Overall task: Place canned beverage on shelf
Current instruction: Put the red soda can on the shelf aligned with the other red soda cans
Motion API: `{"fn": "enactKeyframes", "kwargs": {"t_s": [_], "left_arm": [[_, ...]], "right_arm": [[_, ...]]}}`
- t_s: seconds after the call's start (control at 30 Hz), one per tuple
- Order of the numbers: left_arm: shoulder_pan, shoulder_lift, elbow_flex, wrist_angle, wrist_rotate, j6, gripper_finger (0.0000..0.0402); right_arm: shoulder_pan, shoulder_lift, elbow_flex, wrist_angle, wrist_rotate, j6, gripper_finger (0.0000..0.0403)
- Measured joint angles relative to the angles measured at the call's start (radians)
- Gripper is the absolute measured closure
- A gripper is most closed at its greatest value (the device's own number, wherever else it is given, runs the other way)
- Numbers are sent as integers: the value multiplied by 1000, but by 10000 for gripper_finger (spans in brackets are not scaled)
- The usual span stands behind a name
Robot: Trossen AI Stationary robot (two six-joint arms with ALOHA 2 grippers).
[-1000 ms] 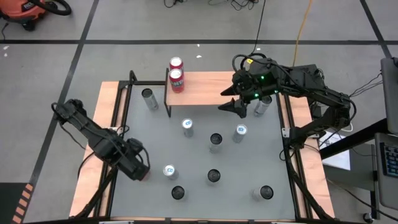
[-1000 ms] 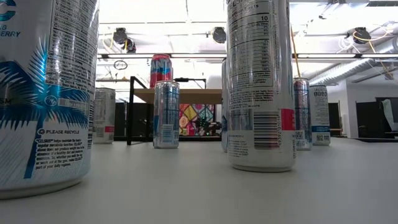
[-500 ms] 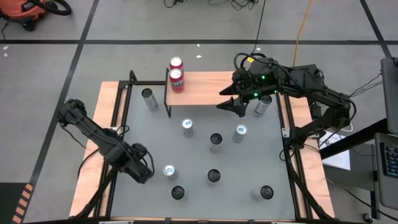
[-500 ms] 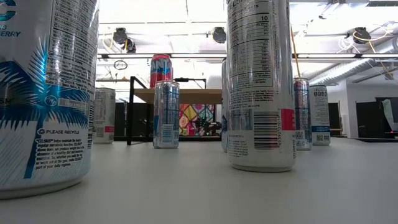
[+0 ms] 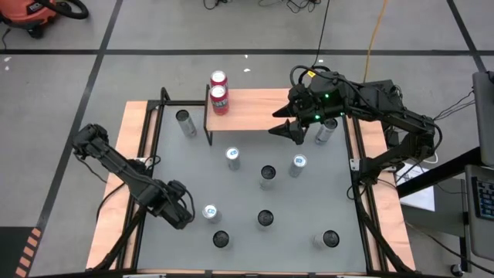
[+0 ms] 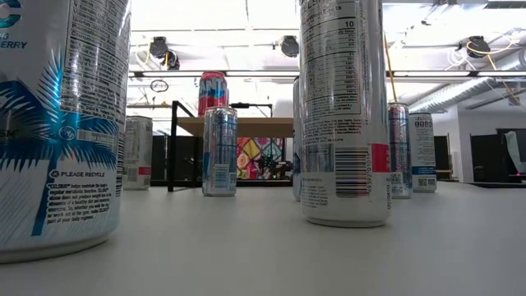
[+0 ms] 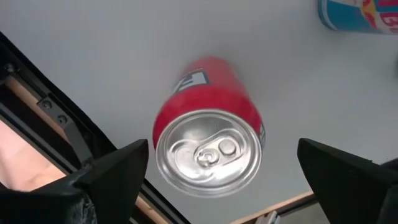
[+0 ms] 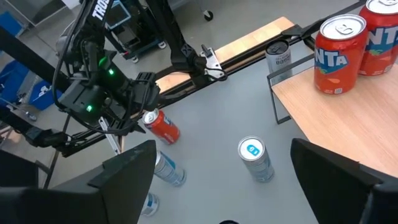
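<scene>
While two red cans [image 5: 218, 93] top shelf [image 5: 255, 106], left pincer [image 7: 217, 180] gapes over red can [image 7: 208, 146]

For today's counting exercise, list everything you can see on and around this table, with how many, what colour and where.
table: one, grey top with wooden edges, under everything.
shelf: one, light-brown top on black legs, at the table's far edge.
red cans: two, red, on the shelf's left end.
red can: one, red, between the left claw's open fingers.
silver cans: nine, silver with blue or dark tops, upright across the table.
left claw: one, dark, open, low near the table's left side.
right claw: one, dark, open, by the shelf's right end.
</scene>
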Motion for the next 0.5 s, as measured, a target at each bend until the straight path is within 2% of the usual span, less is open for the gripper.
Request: {"fn": "enactKeyframes", "kwargs": {"t_s": [0.5], "left_arm": [[0, 67, 0, 2, 3, 54, 2]], "right_arm": [[0, 0, 0, 0, -1, 24, 60]]}}
